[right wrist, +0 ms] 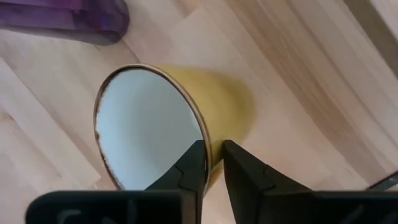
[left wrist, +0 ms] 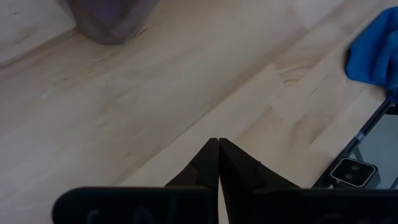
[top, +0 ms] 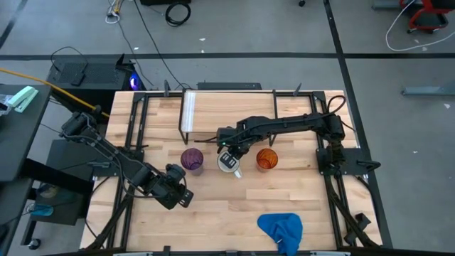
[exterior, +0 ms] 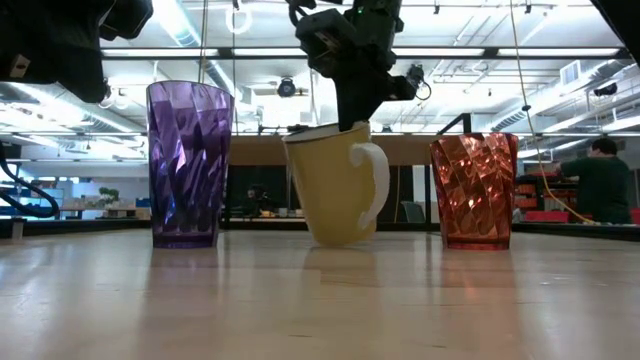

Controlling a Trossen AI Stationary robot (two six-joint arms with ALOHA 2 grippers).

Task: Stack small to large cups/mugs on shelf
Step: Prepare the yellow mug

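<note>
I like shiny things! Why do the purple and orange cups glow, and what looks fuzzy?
Low view: ceiling lights behind shine through the purple tumbler and orange cup, so they glow; the mug is solid and doesn't. Left wrist view: the tumbler's base looks soft and out of focus.

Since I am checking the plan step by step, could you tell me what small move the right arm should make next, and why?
Probably lift the mug slightly. The right gripper pinches its rim, one finger inside and one outside, and the mug already leans on the table between the purple cup and the orange cup. A short straight lift should clear both.
</note>
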